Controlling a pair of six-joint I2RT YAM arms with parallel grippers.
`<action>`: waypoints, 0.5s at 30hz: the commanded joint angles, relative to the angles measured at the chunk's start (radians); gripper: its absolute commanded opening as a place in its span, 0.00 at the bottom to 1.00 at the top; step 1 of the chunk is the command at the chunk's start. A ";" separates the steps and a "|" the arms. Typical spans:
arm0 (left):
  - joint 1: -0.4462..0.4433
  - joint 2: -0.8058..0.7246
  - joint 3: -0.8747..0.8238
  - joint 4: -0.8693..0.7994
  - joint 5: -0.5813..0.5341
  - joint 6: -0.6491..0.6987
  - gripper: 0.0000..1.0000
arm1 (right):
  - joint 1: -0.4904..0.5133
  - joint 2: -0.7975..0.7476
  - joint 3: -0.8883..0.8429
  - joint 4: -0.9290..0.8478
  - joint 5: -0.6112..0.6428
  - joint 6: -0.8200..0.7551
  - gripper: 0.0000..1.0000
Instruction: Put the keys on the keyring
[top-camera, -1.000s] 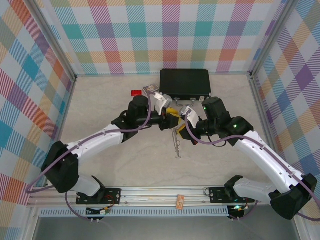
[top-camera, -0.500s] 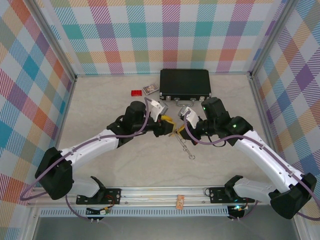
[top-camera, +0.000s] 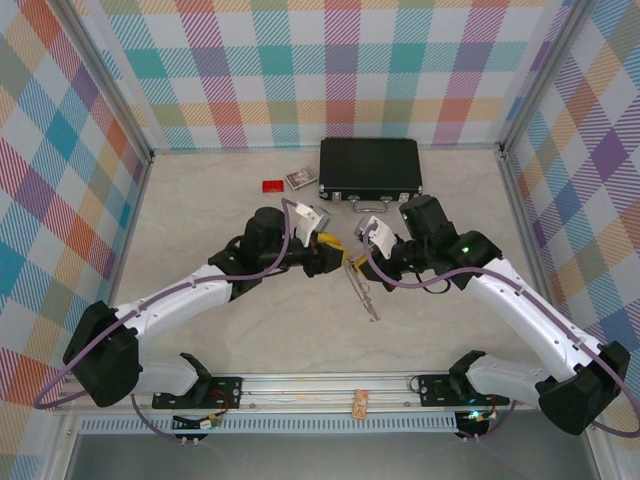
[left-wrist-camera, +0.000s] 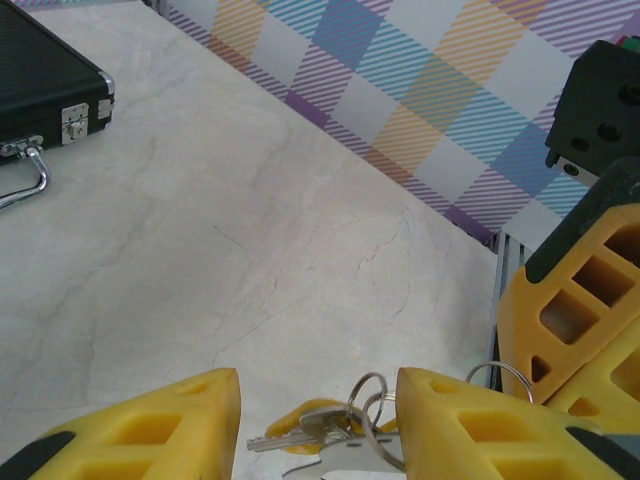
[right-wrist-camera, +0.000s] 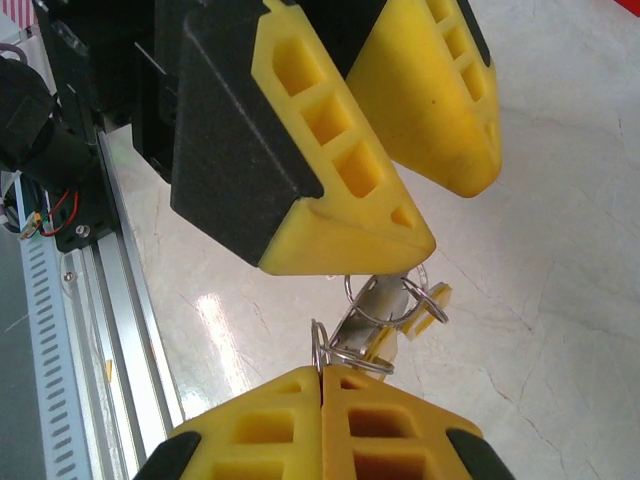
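In the middle of the table (top-camera: 190, 215), the left gripper (left-wrist-camera: 316, 398) is holding its jaws spread apart, with the keys (left-wrist-camera: 300, 433) sitting between them. Just to the right, the right gripper (right-wrist-camera: 322, 375) is squeezing its jaws tight on the keyring (right-wrist-camera: 321, 347). Bare table is lying open on every side, up to the black case (top-camera: 370, 167) at the back edge.

The case (top-camera: 370, 167) lies at the far middle of the table (top-camera: 200, 210), with a small packet (top-camera: 301, 179) just left of it and a small block (top-camera: 271, 186) left of that. Nearer, mid-table, the left gripper (top-camera: 328, 250) and right gripper (top-camera: 360, 262) meet, with the keyring (right-wrist-camera: 335, 352) and keys (left-wrist-camera: 300, 432) between them.
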 joint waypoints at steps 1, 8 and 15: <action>0.019 0.022 0.056 0.019 0.031 -0.049 0.45 | 0.003 -0.019 -0.018 0.031 -0.039 -0.018 0.00; 0.035 0.126 0.157 -0.009 0.081 -0.122 0.47 | 0.014 -0.027 -0.029 0.041 -0.012 -0.020 0.00; 0.036 0.061 0.089 0.022 0.008 -0.106 0.48 | 0.013 -0.035 -0.044 0.076 0.021 0.033 0.00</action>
